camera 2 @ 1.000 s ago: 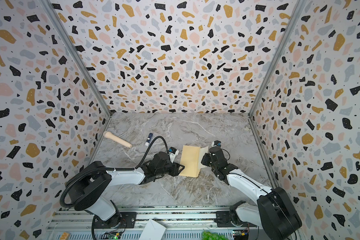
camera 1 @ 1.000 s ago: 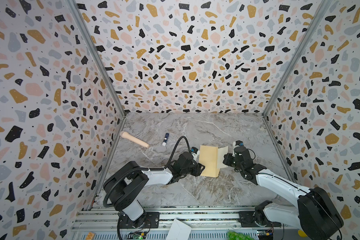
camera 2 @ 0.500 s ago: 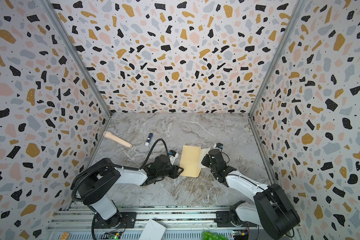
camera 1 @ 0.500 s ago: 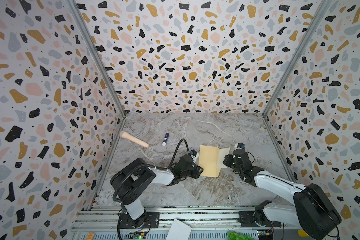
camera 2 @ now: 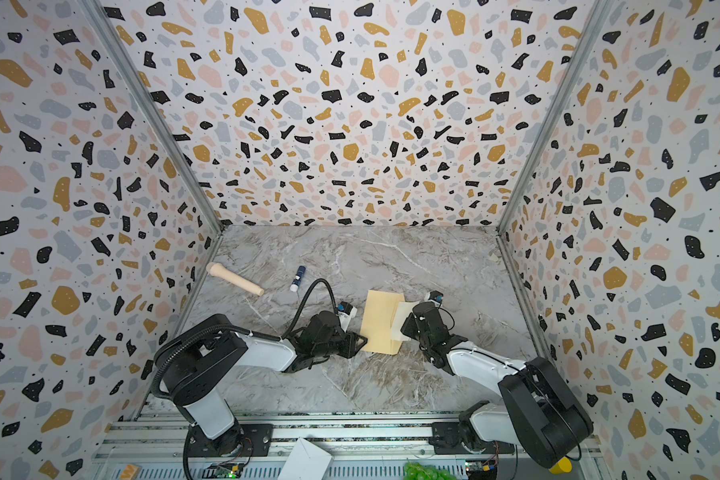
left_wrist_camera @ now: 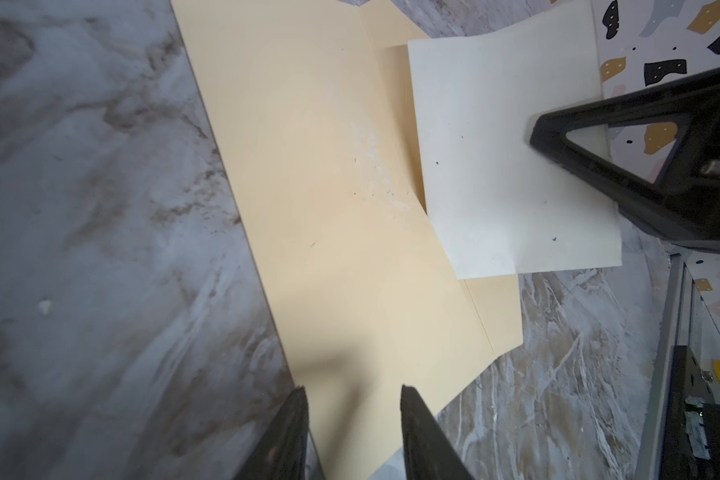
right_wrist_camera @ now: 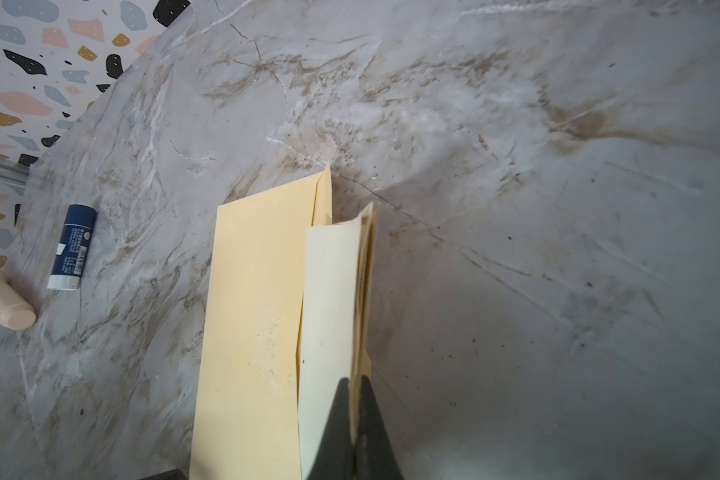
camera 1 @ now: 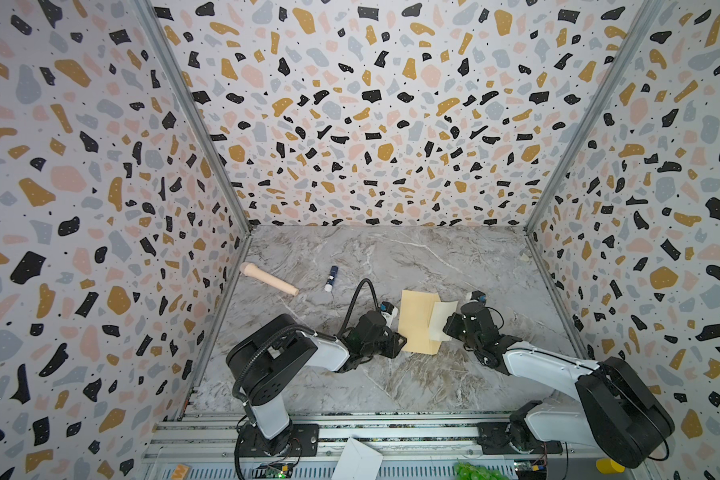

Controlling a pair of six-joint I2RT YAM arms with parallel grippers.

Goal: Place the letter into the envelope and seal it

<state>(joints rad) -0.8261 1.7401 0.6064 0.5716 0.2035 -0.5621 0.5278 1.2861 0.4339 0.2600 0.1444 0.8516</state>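
Feeding the letter into the envelope: laid across the opened flap, leading edge just inside the pocket mouth, a good part showing outside. Pinched at the outer edge by the right gripper, jaws together on the sheet, possibly with the flap caught behind; hard to tell. Resting flat on the marble table, mid-width and toward the front. Straddled at the near corner by the left gripper, jaws apart, contact with the paper unclear.

Best done by pinning the envelope first, then pushing low and parallel to the tabletop, leading edge square to the opening, slowly enough to avoid buckling the slightly curled sheet.

Plenty of bare marble behind and in front. Glue stick and wooden roller well apart at back left. Less room toward the right wall.
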